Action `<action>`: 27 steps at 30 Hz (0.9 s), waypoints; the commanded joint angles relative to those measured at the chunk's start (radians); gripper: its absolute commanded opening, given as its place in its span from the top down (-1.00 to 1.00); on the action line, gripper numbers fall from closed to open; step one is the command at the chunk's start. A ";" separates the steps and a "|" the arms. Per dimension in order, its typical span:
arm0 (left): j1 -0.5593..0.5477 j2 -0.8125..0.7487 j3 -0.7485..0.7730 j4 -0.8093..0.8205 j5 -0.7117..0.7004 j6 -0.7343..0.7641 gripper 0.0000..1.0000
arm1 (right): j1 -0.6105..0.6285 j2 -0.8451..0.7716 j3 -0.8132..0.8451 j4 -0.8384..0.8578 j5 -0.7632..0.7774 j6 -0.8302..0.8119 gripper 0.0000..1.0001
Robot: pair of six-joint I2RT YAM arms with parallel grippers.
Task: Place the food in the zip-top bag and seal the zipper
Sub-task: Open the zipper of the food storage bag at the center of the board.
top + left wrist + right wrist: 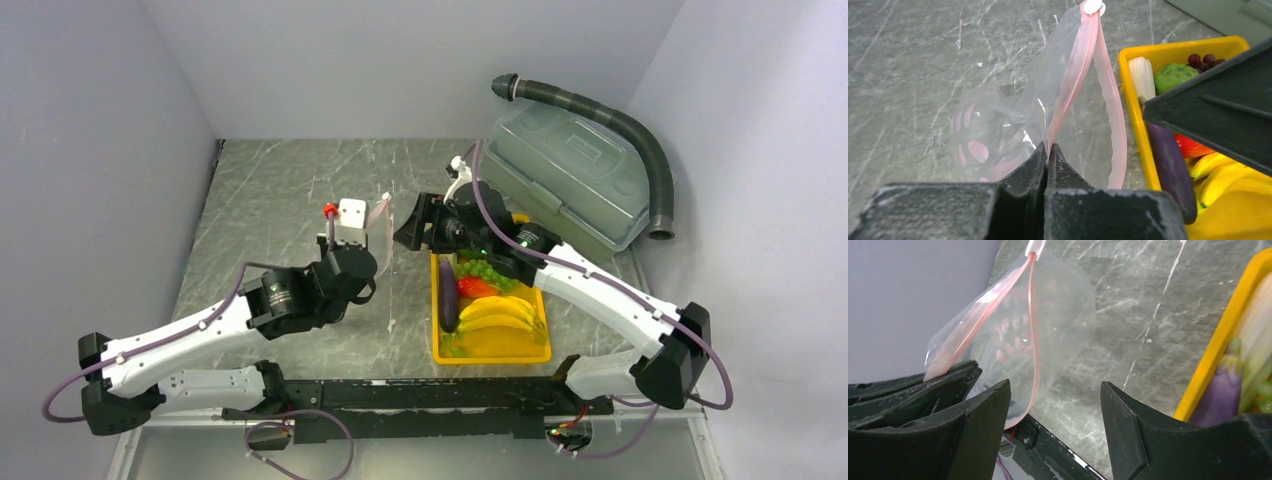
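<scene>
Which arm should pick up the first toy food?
Right. The right gripper is open beside the yellow tray of food; the left gripper is shut on the bag at its pink zipper, holding the mouth open.

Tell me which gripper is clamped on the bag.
The left gripper, shut on the pink zipper; the right gripper stands open, holding nothing.

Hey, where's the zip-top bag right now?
In the top view the zip-top bag is held up mid-table, just left of the yellow tray. The left gripper has its jaws pinched shut on the pink zipper.
</scene>
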 commanded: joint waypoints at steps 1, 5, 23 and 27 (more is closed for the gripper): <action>0.004 -0.040 -0.016 0.019 -0.001 -0.115 1.00 | 0.014 0.040 0.017 0.099 -0.012 0.046 -0.37; 0.004 -0.059 -0.036 0.045 0.014 -0.129 1.00 | 0.031 0.084 0.028 0.121 -0.030 0.055 -0.28; 0.004 -0.110 -0.068 0.018 0.079 -0.201 1.00 | 0.089 0.178 0.104 0.071 0.079 0.001 0.71; 0.004 -0.116 -0.057 -0.013 0.080 -0.205 0.71 | 0.103 0.183 0.130 0.047 0.115 -0.026 1.00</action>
